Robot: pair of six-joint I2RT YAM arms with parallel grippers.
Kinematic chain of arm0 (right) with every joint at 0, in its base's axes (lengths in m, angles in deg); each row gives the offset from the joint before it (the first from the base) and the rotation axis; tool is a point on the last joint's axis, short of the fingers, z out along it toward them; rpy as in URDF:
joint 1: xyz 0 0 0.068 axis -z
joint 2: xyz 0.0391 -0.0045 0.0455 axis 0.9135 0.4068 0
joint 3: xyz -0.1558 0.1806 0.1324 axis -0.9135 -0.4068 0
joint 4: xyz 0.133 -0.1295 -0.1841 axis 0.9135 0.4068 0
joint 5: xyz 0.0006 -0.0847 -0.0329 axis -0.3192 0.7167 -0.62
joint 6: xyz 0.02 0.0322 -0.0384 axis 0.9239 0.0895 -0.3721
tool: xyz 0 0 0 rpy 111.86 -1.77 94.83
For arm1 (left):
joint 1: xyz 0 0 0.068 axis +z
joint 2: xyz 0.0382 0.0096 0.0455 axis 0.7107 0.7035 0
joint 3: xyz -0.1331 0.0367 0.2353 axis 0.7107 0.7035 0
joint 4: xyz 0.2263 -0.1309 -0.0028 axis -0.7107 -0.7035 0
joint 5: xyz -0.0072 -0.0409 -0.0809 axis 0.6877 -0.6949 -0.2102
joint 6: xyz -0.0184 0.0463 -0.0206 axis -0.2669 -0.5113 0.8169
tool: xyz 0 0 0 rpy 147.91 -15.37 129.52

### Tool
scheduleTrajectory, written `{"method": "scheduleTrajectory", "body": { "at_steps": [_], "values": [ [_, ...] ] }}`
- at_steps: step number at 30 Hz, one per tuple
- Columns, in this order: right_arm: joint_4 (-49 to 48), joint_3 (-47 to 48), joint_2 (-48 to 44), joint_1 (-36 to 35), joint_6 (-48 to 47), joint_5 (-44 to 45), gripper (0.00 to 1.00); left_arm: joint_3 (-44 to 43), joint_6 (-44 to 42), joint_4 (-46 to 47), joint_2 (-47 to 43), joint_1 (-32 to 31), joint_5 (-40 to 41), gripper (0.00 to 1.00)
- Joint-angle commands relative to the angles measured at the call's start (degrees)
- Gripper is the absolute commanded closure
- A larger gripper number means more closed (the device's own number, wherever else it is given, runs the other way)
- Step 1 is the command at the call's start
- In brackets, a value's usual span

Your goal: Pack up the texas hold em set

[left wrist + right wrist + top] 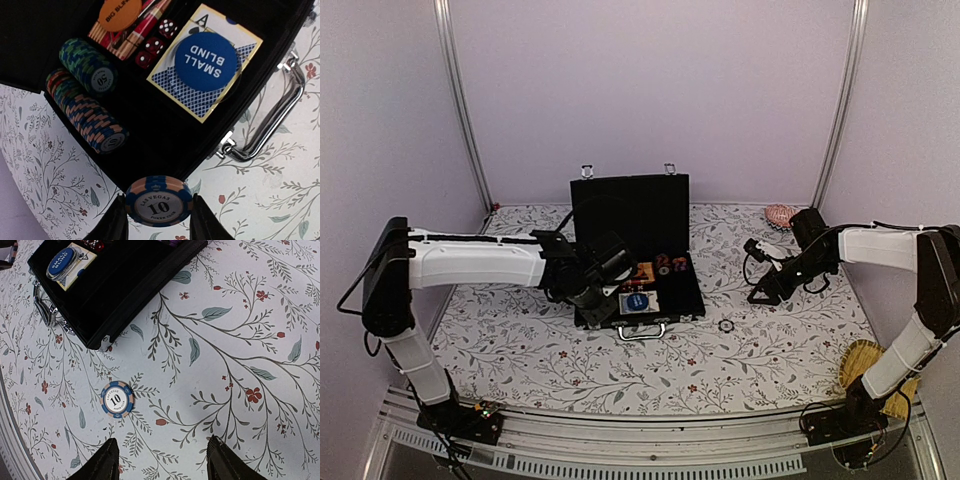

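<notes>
Black, with a silver handle (278, 125) at its front, the briefcase (630, 215) is seen lying open on the floral table (520, 350), its lid raised upright at the back. In the tray two chip stacks (86, 90) are laid on their sides, one beside the other. A blue disc (206, 62) marked SMALL BLIND is set on top of the cards (172, 86), and three red dice (155, 46) are lodged between the cards and an orange disc (119, 12).

The left gripper (598, 305) is held over the near left edge of the case. Its fingers (111, 226) are closed on the rim of the held chip (158, 201), which is marked 10 and is turned face-on to the wrist camera.

The right gripper (761, 292) is poised above the table, to the right of the case and apart from it. Its jaws are spread and nothing is grasped between them. A loose chip (117, 399), also marked 10, is left flat on the table near the case's front right corner, clear of both right fingers (102, 460)
</notes>
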Motion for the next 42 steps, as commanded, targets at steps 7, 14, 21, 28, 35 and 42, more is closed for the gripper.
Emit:
{"method": "scheduleTrajectory", "body": {
  "at_steps": [7,14,21,28,35,42],
  "values": [
    [0.19,-0.78,0.64,-0.23,-0.23,-0.54,0.39,6.89,-0.5,10.47,-1.0,5.38,3.23,0.62],
    [0.15,-0.88,1.16,-0.24,-0.19,-0.39,0.39,7.77,-1.79,13.67,0.3,7.65,2.0,0.62],
    [0.16,-0.86,1.47,-0.2,-0.24,-0.08,0.39,7.43,-2.83,15.64,2.24,9.01,0.65,0.6],
    [0.14,-0.84,1.79,-0.2,-0.22,-0.04,0.39,7.72,-3.27,16.37,3.28,9.74,-0.04,0.6],
    [0.21,-0.83,1.96,-0.19,-0.27,-0.1,0.39,7.69,-3.25,16.72,4.69,10.07,-0.63,0.58],
    [0.22,-0.89,2.05,-0.24,-0.35,-0.08,0.39,7.94,-3.48,16.81,5.39,10.1,-0.76,0.52]
  ]
}}
